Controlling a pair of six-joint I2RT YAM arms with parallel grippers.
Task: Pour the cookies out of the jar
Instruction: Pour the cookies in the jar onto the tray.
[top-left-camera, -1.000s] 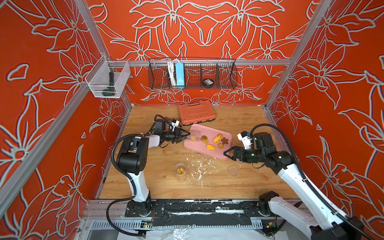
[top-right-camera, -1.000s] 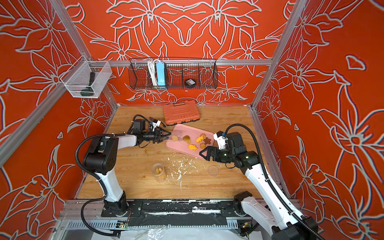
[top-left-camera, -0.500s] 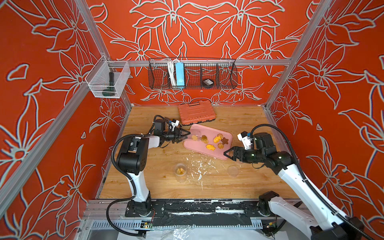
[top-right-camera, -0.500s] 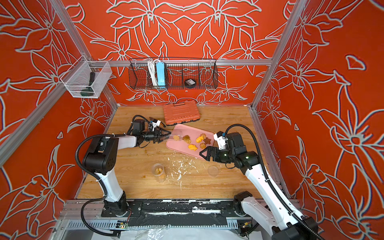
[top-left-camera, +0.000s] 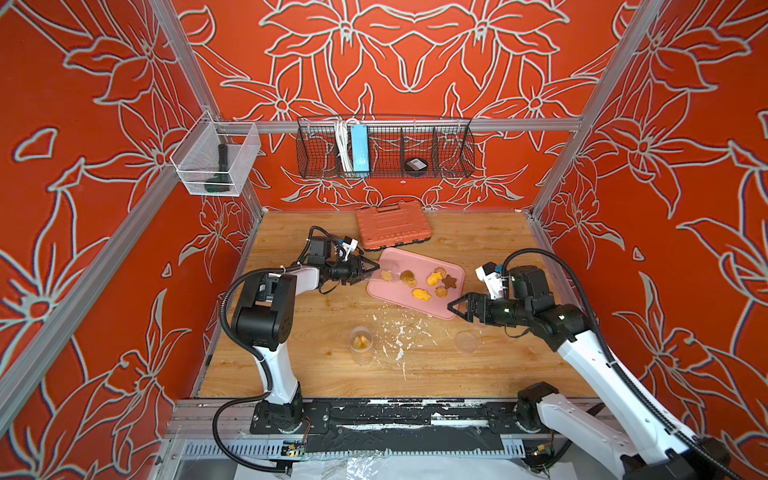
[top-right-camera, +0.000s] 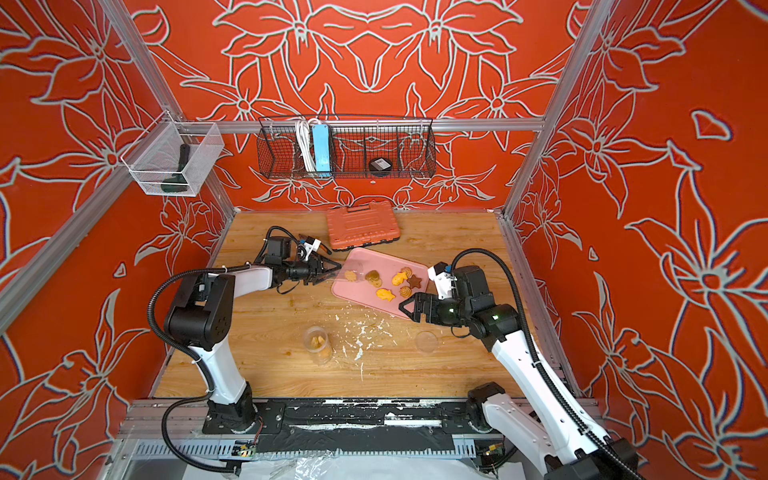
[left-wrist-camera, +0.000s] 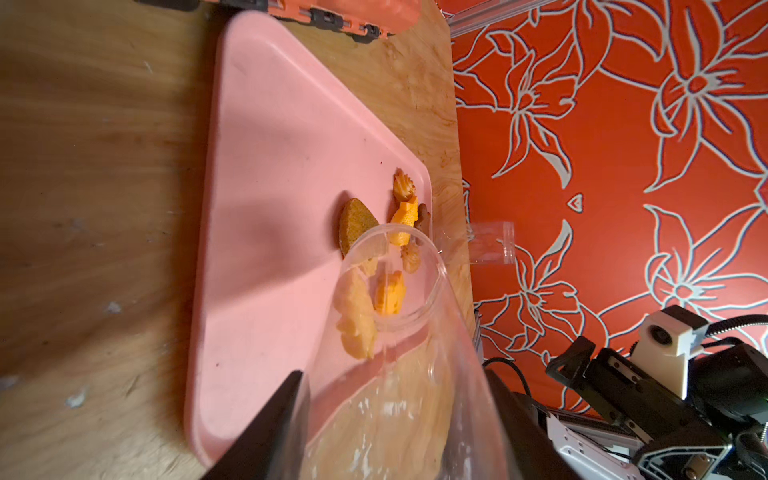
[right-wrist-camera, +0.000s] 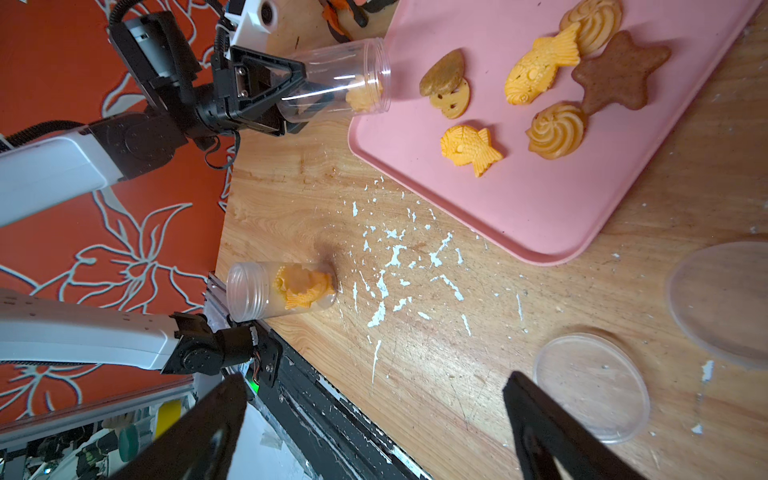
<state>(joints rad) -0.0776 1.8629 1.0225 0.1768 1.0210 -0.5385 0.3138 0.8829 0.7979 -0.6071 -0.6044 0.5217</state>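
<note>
The left gripper (top-left-camera: 371, 266) is clamping its jaws on the base of a clear jar (right-wrist-camera: 338, 79), just left of centre in both top views. It is holding the jar tipped on its side, with the mouth reaching over the left edge of the pink tray (top-left-camera: 395, 300). One pale yellow cookie (right-wrist-camera: 362, 97) is sitting just inside the mouth; the rim may be touching the tray, though that is hard to make out. Seven more cookies (top-left-camera: 420, 294) are lying on the tray to the right of the mouth: two fish, two swirls, a brown star, and a tan one leaning on a round yellow one. The right gripper (top-left-camera: 452, 308) is hovering at the tray's lower right corner, jaws wide apart and holding nothing. Below the tray a second jar (top-left-camera: 360, 344) is standing upright on the wooden table (top-left-camera: 478, 232) with orange biscuits inside, white crumbs (top-left-camera: 399, 336) are lying scattered beside it, and a clear lid (top-left-camera: 465, 341) is resting flat further right
</note>
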